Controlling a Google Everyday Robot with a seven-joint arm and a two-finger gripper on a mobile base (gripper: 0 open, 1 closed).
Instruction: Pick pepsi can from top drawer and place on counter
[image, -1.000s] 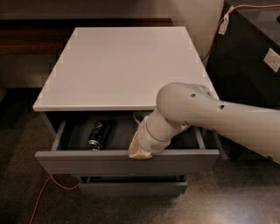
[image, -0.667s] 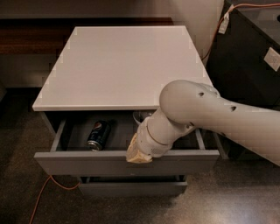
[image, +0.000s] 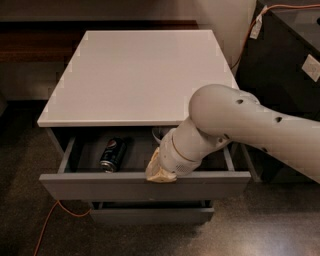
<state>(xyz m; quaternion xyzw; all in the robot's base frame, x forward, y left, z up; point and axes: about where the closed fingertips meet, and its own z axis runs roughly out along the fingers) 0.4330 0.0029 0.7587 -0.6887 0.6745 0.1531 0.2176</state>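
Claw (image: 160, 171) at top drawer (image: 145, 186) front | pepsi can (image: 113, 154) inside, near, apart

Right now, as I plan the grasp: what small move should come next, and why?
Probably lift the hand and move it back over the open drawer. The can lies on its side in the open top drawer, apart from the hand, which sits at the drawer's front edge.

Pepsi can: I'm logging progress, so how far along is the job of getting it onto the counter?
Done: the top drawer stands open. In hand: the gripper is low at the drawer's front edge, right of the pepsi can and apart from it. Left: grasp the can, lift it out, set it on the counter.
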